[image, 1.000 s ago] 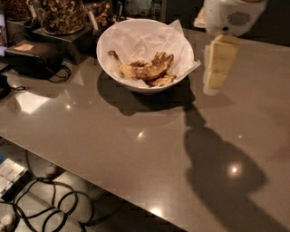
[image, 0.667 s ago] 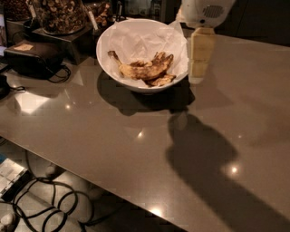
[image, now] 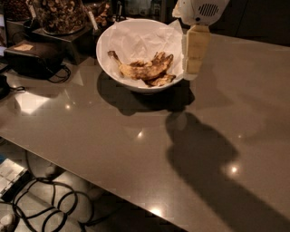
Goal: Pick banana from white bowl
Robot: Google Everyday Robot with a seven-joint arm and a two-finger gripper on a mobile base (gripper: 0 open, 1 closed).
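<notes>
The white bowl [image: 118, 78] stands at the back of the grey table [image: 136, 149], lined with crumpled white paper [image: 136, 40]. The banana [image: 139, 71], dull yellow with brown-black blotches, lies curved in the bowl with its thin dark stem pointing up-left. Shorter, browner banana pieces [image: 161, 80] lie beside it. My gripper [image: 193, 71], cream-coloured under a white wrist housing, hangs down at the bowl's right rim, above and to the right of the banana and apart from it. It holds nothing that I can see.
A clear jar of brown snacks [image: 59, 13] stands on a dark stand behind the bowl at the left. A black device with a cable [image: 31, 56] lies at the far left. The table's front edge runs diagonally, with cables on the floor [image: 50, 199] below it.
My gripper has moved left, from well to the right of the bowl to its right rim. The banana and bowl have not moved.
</notes>
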